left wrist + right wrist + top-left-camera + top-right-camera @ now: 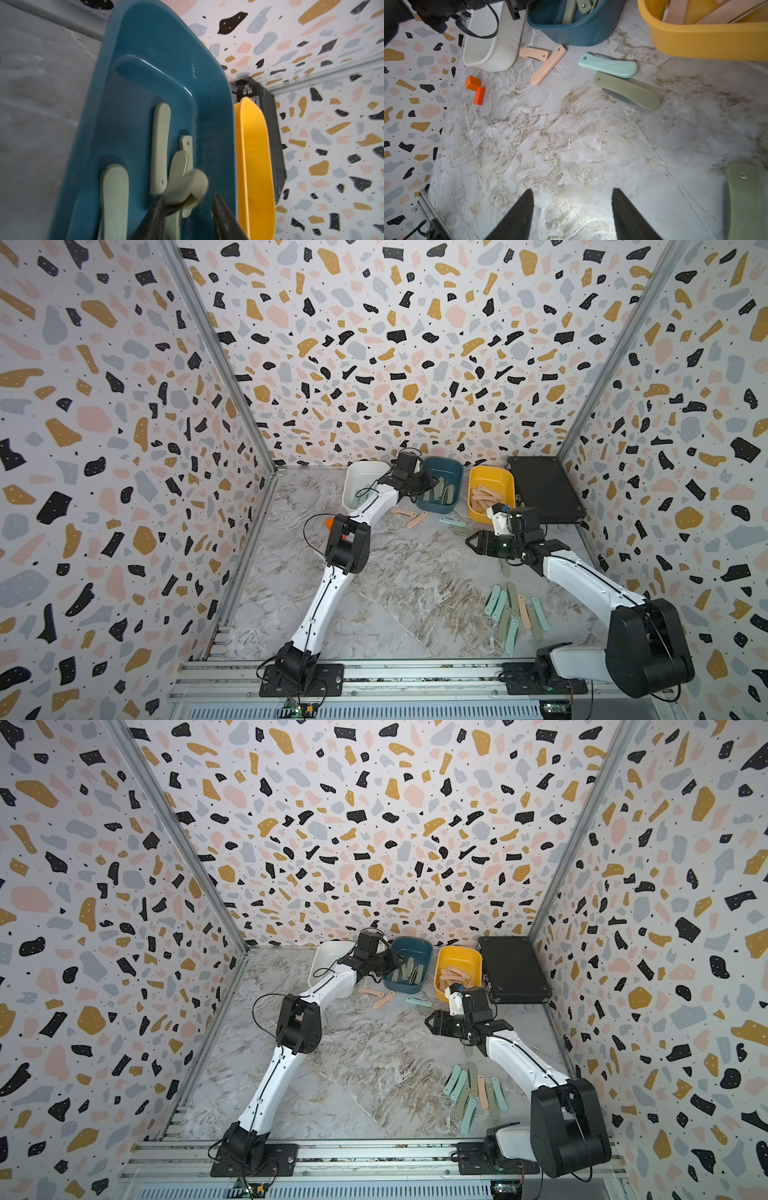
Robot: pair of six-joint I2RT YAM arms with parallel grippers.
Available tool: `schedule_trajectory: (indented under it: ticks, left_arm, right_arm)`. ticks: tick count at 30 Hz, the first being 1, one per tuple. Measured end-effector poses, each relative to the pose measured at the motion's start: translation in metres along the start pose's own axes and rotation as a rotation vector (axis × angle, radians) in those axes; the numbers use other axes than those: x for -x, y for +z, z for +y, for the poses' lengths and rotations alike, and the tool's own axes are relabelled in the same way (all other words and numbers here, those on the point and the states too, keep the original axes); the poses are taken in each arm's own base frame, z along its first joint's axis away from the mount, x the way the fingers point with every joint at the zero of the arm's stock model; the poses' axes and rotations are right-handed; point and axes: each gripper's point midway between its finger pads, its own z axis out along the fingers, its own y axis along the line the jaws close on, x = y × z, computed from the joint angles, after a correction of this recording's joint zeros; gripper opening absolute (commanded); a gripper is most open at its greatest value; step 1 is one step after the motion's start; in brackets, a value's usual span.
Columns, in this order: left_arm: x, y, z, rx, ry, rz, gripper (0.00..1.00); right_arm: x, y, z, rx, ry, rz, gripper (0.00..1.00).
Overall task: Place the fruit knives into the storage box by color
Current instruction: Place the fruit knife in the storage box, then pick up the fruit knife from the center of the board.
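Top views give us the whole row along the back wall, left to right: white tub [353, 477], dark teal tub [451, 472], mustard yellow tub [494, 477] with stored peach-pink knives [484, 495] inside, and black latched case [544, 489]. They hide the jaws of the left gripper [188, 197] behind its own wrist over the dark teal tub. Only the left wrist view shows them parted, with a blurred sage green knife [187, 185] between them, above other sage green knives [160, 145] lying on the tub floor. Whether a finger touches it we cannot tell.

The right wrist view alone shows two orange blocks [473, 83] clearly, beside the white tub. Then come two loose peach-pink knives [546, 64] touching, a mint-blue knife [608, 65] and a loose sage green knife [627, 93] on the marble table [571, 135] before the tubs. There the right gripper [572, 190] stands wide and empty above bare marble. The mixed cluster of knives [523, 612] beside the right arm appears in both top views only.
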Motion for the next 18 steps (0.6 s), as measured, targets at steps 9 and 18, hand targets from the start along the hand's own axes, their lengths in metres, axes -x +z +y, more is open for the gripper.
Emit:
schedule_trajectory:
  ticks: [9,18]
  left_arm:
    - [-0.001,-0.058,-0.036,0.05,0.039,0.045,0.86]
    - [-0.04,-0.18,-0.112,0.034,0.115,0.076,0.99]
  right_arm:
    - [0.008,0.022,-0.028,-0.139,-0.031,0.053,0.59]
    - [0.032,0.06,-0.068,-0.314,-0.153,0.145,0.62]
